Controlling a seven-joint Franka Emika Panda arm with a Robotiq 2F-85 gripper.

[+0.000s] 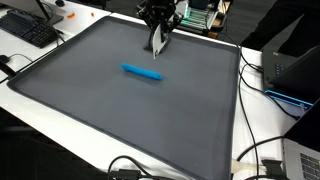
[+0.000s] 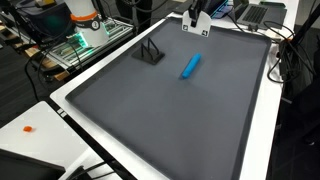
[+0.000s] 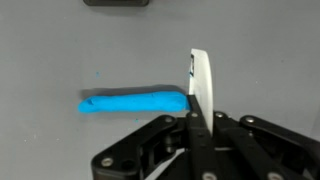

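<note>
We see gripper [image 3: 200, 88] clenched shut; blue stick [image 3: 135, 102] lies frame-left of its tips, long axis horizontal.

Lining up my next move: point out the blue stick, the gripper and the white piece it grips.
blue stick [image 1: 142, 72]: in an exterior view, the middle of its length.
gripper [image 3: 203, 118]: wrist view, midway between its fingertips.
white piece [image 3: 201, 72]: wrist view, the upper part that stands clear of the gripper.
</note>
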